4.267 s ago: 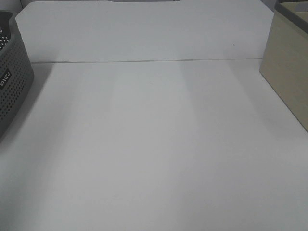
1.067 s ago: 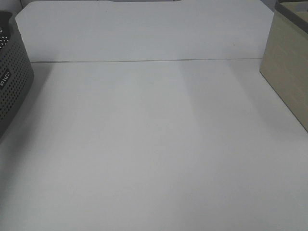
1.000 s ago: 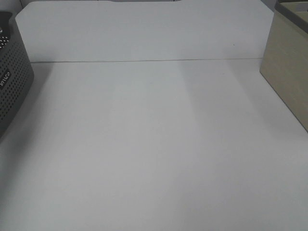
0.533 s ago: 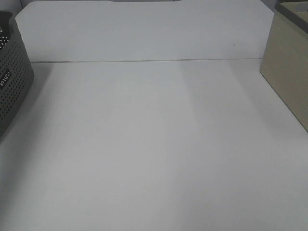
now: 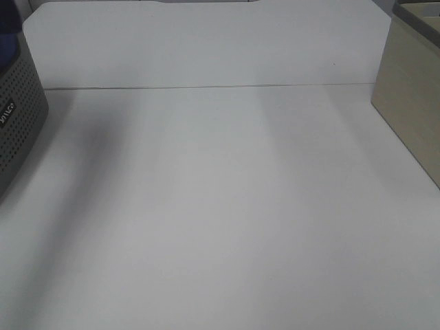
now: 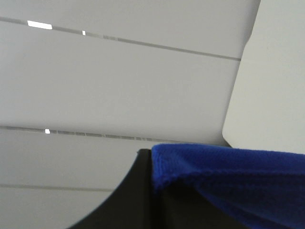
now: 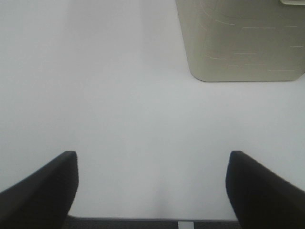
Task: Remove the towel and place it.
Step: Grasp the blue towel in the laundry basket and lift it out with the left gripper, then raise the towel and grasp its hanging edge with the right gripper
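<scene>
My left pincer (image 6: 144,191) looks clamped on the towel (image 6: 228,183); a blue edge of the cloth shows just above the grey perforated basket (image 5: 17,130). I judge the removal under way but not finished. Placing it on the white table (image 5: 220,206) beside the basket is left. My right pincer (image 7: 152,186) hangs open, empty.

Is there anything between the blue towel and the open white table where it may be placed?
Nothing visible. The towel shows at the rim of the grey basket, and the table between that basket and the beige box holds no object in these views.
</scene>
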`<state>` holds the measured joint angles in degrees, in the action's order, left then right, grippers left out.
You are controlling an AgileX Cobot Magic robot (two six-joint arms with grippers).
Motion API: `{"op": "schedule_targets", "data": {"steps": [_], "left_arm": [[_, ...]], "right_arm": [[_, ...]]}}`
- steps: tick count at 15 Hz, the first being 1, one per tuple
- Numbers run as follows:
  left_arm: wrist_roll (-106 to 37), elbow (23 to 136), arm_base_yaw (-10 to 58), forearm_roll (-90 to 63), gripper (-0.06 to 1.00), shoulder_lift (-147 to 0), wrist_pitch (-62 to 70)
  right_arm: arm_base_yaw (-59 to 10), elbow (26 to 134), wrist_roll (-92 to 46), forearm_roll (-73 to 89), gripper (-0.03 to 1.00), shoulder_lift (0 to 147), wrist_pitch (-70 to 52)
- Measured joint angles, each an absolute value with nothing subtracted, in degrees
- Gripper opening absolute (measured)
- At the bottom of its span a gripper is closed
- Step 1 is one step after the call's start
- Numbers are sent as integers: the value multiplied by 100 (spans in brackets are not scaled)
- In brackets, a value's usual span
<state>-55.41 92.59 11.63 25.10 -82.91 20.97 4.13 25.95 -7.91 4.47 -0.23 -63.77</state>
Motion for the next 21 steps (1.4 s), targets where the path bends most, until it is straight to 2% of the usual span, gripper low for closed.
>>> {"op": "schedule_targets", "data": {"steps": [6, 12, 16, 17, 21], "left_arm": [[-5638, 9259, 2051, 2384, 0, -8291, 2223], [-5752, 9259, 2555, 2389, 0, -8291, 2424], [-5890, 9259, 2825, 2366, 0, -8291, 2378], [-5896, 9259, 2842, 2343, 0, -8291, 2160], [-5913, 9259, 3312, 2298, 0, -8291, 2126]], "right_arm": [[413, 2595, -791, 447, 79, -23, -6377], [413, 2595, -808, 602, 79, -23, -6371], [413, 2704, -1696, 2068, 71, 630, -5546], [413, 2704, -2498, 3237, 70, 1415, -4973], [413, 2704, -3822, 5031, 69, 2573, -4693]]}}
